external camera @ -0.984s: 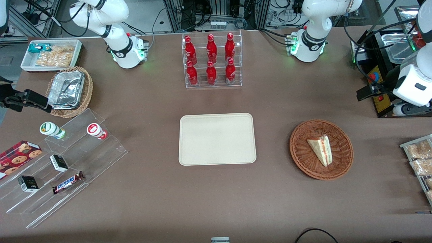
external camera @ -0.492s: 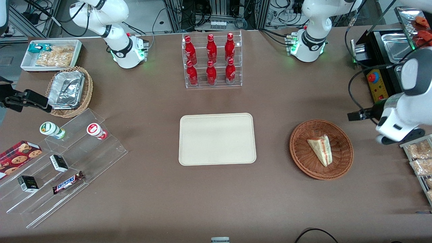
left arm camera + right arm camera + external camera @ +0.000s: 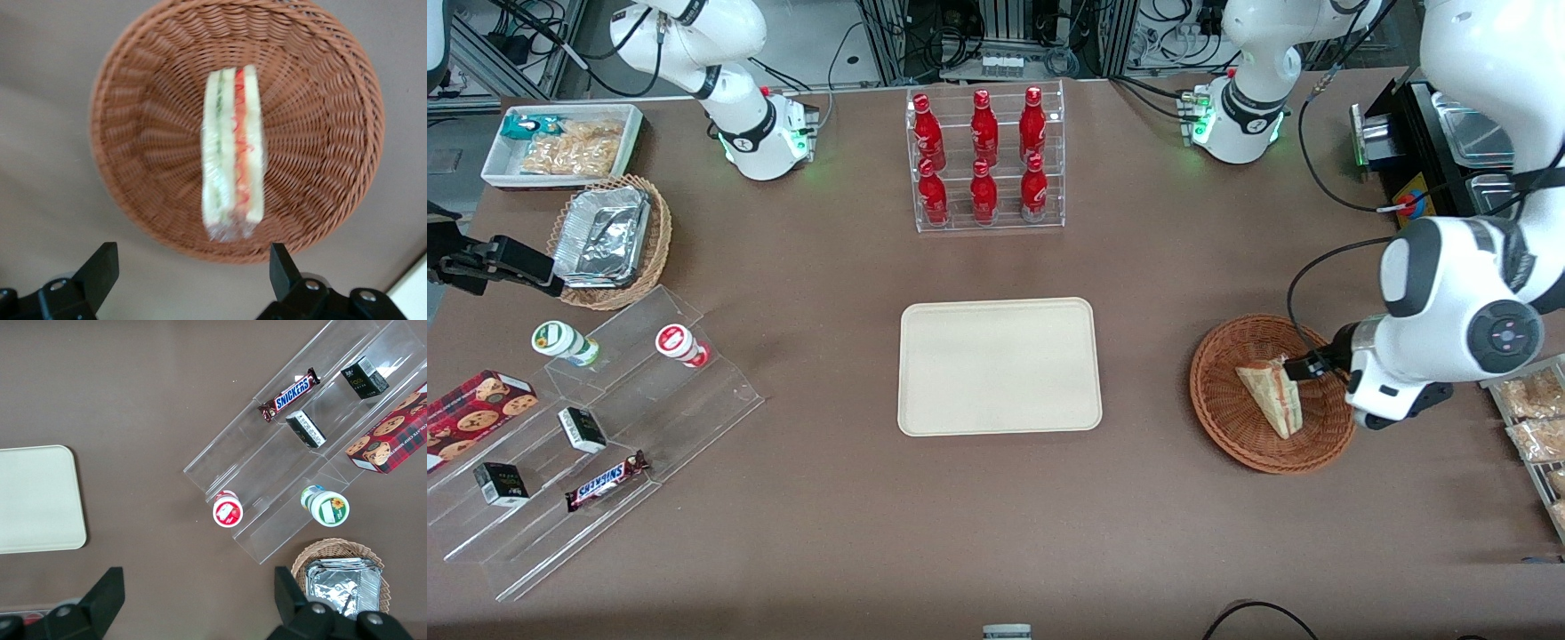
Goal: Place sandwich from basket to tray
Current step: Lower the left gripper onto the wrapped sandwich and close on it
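The sandwich [image 3: 1272, 396], a clear-wrapped wedge with red and green filling, lies in the round reddish-brown basket [image 3: 1227, 411]. My left gripper [image 3: 1316, 365] hovers above the basket at the working arm's end, apart from the sandwich. In the left wrist view the sandwich [image 3: 232, 153] rests in the middle of the basket [image 3: 147, 133], and the gripper [image 3: 192, 259] stands open with nothing between its black fingertips [image 3: 103, 261]. The cream tray [image 3: 996, 366] lies flat mid-table with nothing on it, beside the basket toward the parked arm's end.
A rack of red bottles [image 3: 984, 160] stands farther from the camera than the tray. Snack bags [image 3: 1534, 418] lie at the working arm's end. A tan basket of foil containers [image 3: 609, 240], a stepped acrylic shelf [image 3: 596, 427] and a white bin [image 3: 560, 142] sit toward the parked arm's end.
The left arm has swung in from the table's edge and come down over the basket. Sandwich, basket and tray have not moved.
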Available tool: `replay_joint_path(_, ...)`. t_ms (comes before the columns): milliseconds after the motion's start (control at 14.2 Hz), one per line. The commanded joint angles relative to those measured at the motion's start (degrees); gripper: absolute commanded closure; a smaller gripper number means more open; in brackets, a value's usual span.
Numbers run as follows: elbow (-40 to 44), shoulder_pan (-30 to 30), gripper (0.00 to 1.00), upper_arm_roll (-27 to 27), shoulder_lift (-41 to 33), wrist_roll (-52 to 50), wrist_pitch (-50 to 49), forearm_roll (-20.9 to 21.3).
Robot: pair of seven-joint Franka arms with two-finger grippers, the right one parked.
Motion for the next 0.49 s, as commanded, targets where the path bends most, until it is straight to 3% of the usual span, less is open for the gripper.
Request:
replay_joint_path(0,-1.8,-1.0,0.0,0.1,2.4,-3.2,6.1,0.0)
replay_joint_path(422,-4.1,-1.0,0.0,0.1,6.6,-3.3,12.5,0.0)
